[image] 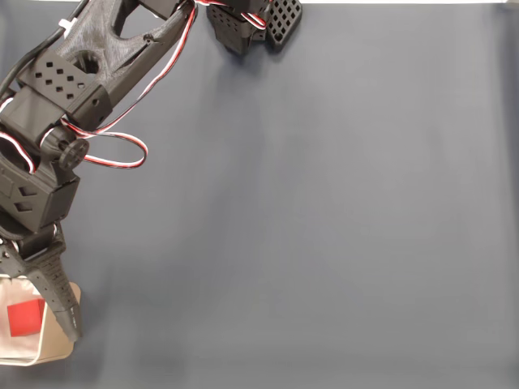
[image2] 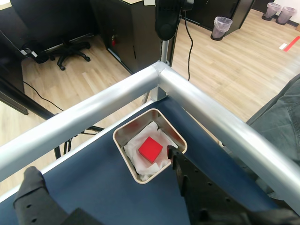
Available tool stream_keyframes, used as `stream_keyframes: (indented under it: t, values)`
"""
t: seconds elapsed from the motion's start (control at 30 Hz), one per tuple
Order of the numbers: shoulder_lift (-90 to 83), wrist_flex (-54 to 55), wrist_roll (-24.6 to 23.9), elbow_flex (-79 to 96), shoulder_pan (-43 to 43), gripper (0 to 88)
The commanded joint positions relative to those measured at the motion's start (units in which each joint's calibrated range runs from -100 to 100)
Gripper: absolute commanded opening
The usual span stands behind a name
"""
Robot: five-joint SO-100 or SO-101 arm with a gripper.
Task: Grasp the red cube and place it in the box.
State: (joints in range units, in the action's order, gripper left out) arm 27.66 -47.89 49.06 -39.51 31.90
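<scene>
Dark blue table (image: 324, 227); box (image2: 123, 136) rests at its corner.

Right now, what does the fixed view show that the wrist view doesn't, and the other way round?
The fixed view alone takes in the arm's black body with its red-and-white wires and the wide bare blue mat. The wrist view alone shows the metal table rail, the wood floor, an office chair and bins. Both show the red cube lying in the box, with the open hand above it.
</scene>
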Motion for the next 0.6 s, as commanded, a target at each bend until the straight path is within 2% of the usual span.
stream_keyframes:
  t: [0.0,0.57]
  values:
    - [-2.01,0.35,-0.34,-2.92,0.49,56.3]
    - [-2.01,0.92,-1.17,-2.55,0.98,56.3]
